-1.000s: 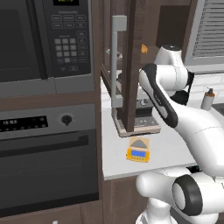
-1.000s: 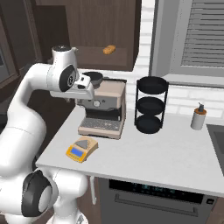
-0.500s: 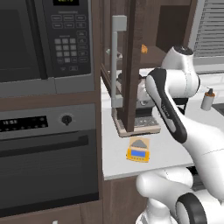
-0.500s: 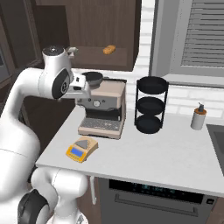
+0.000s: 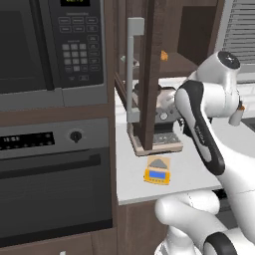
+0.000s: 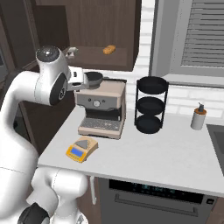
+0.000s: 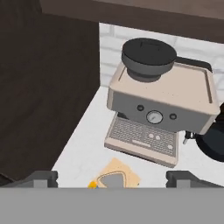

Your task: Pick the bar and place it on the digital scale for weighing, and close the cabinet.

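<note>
At the far left of the left base view, the black microwave [image 5: 50,45] sits over the oven [image 5: 55,174], both clear of the work. Next to them the cabinet [image 5: 152,74] stands with its dark door swung out over the counter [image 6: 166,153], edge-on to the camera, its long grey handle [image 5: 132,69] facing the microwave. The door hangs in front of the coffee machine [image 6: 103,107] and hides part of it from this side, so closing it looks like the job to do once the bar is on the scale. On the open shelf behind lies a tiny orange object [image 6: 109,49], which looks like the bar.

Below the door's edge, near the front of the counter, sits the digital scale [image 6: 82,148], yellow-orange, just in front of the coffee machine. A flat grey piece lies across its top [image 7: 111,180]. I take this for the scale's own platform, with nothing resting on it.

In the hand view the gripper [image 7: 113,178] looks down from above the scale with its fingers [image 7: 41,177] spread wide at either side and nothing between them — the stance of a hand that has yet to grasp the bar.

Further right stand the black tiered rack [image 6: 150,105] and a small soap bottle [image 6: 198,117], well apart from the scale and out of the door's path.
</note>
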### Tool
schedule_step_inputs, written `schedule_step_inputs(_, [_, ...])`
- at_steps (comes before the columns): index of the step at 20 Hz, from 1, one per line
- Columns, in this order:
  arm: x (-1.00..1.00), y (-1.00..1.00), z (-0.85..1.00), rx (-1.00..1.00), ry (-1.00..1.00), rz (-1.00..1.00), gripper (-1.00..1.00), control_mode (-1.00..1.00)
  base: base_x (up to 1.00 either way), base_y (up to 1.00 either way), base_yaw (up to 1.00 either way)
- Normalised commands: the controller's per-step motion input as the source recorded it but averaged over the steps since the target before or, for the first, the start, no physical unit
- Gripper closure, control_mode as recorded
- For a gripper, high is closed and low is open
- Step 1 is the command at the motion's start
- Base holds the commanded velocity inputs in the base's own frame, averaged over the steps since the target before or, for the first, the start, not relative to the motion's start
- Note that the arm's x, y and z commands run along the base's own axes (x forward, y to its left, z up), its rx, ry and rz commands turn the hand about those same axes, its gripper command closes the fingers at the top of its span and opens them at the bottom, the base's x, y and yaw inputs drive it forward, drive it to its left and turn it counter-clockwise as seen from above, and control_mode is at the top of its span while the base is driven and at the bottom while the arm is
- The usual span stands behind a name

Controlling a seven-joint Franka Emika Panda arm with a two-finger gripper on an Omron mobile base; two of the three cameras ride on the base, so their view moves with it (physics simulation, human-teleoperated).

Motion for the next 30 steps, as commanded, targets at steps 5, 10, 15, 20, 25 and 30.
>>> schedule_step_inputs(5, [0.0,0.0,0.68,0.04,-0.05,0.1,-1.0,-1.0,0.0,0.0,0.0])
schedule_step_inputs(10, [0.01,0.06,0.6,0.02,-0.02,0.06,-1.0,-1.0,0.0,0.0,0.0])
schedule_step_inputs(15, [0.12,0.14,0.46,0.0,0.0,0.05,-1.0,-1.0,0.0,0.0,0.0])
schedule_step_inputs(20, [0.07,0.05,0.13,0.01,-0.02,0.08,-1.0,-1.0,0.0,0.0,0.0])
schedule_step_inputs(25, [0.16,0.17,0.01,0.0,0.0,0.03,-1.0,-1.0,0.0,0.0,0.0])
schedule_step_inputs(30, [0.17,0.31,0.05,0.0,0.0,0.0,-1.0,-1.0,0.0,0.0,0.0])
